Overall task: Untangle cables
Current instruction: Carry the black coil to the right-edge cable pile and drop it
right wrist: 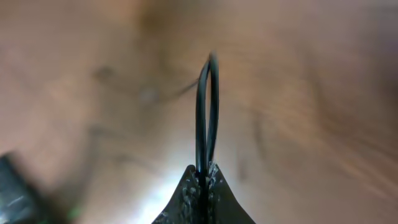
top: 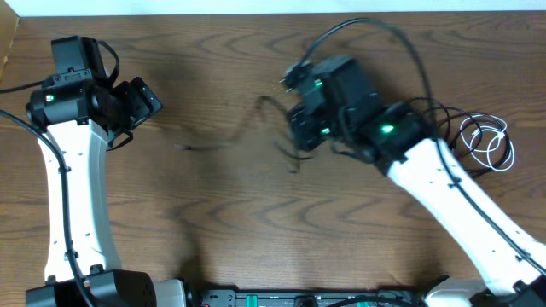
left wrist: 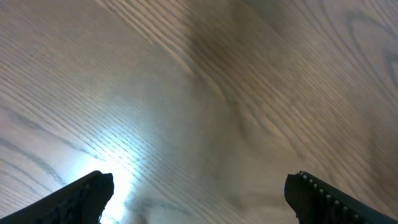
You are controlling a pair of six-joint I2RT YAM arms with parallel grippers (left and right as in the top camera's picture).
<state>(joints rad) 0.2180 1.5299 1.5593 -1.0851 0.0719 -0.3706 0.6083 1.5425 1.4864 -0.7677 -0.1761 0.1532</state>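
A: Wooden table. The white cable lies coiled at right; the black cable is mid-table, its loop pinched in the clenched right gripper.
B: The left gripper gapes empty. A hard tug could make that loop slip or cinch.

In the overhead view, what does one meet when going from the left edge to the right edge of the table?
left end effector, open → black cable, its free stretch → right end effector, shut on that cable → white cable, coiled
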